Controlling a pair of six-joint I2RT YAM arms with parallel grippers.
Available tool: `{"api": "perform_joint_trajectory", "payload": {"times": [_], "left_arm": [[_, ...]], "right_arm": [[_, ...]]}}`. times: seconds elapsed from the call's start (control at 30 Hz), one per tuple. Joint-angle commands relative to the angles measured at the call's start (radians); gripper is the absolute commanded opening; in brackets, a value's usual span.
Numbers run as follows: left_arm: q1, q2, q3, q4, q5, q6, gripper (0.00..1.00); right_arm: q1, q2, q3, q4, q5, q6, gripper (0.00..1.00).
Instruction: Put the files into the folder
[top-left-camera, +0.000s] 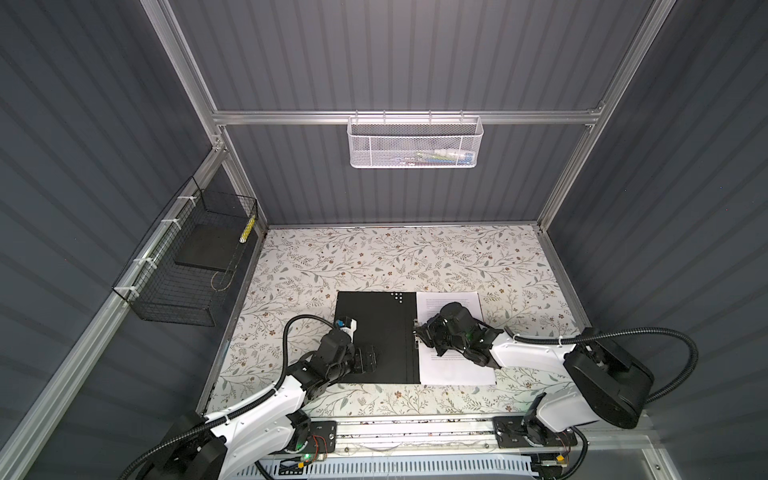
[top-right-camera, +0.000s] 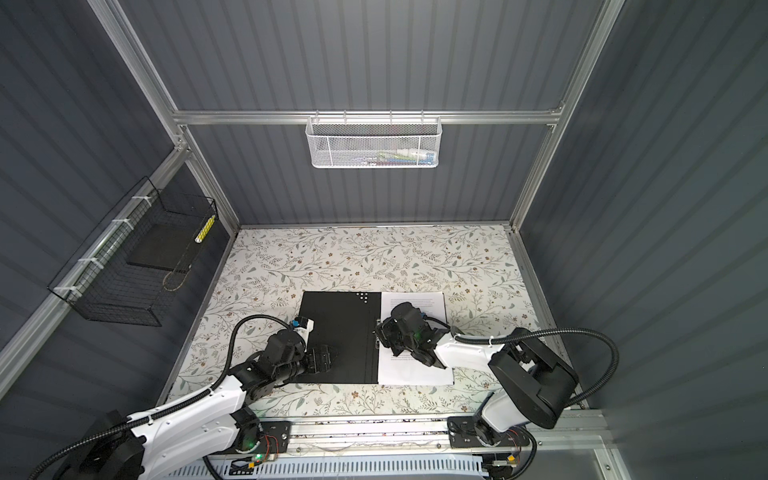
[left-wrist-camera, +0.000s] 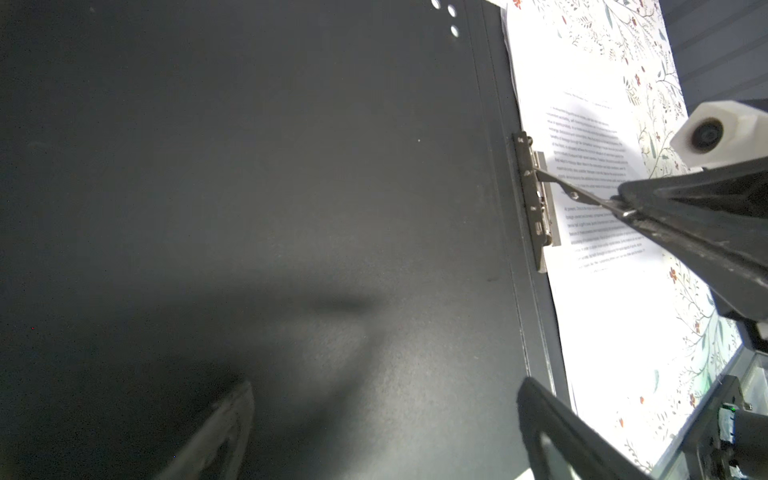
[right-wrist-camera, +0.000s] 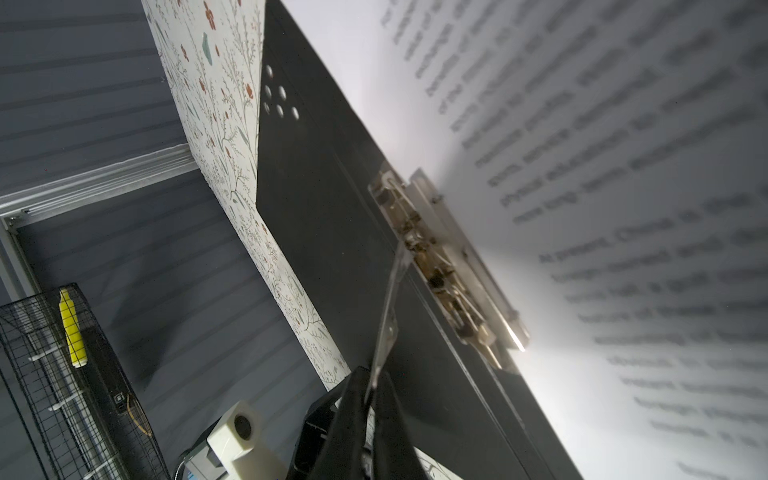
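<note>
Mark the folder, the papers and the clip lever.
folder (top-left-camera: 384, 328): in a top view, bare black inside.
papers (top-left-camera: 453, 372): in a top view, blank lower margin.
clip lever (right-wrist-camera: 386, 309): right wrist view, middle of metal arm.

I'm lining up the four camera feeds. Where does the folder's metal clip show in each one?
In a top view: clip on the open folder's fold, at the paper's edge.
In a top view: clip, same spot.
Left wrist: clip between folder and paper.
Right wrist: clip, likewise.
Shared landmark: white dots at the folder's corner.
</note>
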Motion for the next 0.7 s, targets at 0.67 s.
{"api": "perform_joint_trajectory", "payload": {"times": [0.67], "left_arm": [[0.002, 0.200, 0.059, 0.075, 0.012, -0.046, 1.00]], "right_arm": [[-0.146, 0.142, 0.113, 0.071, -0.153, -0.148, 0.00]]}}
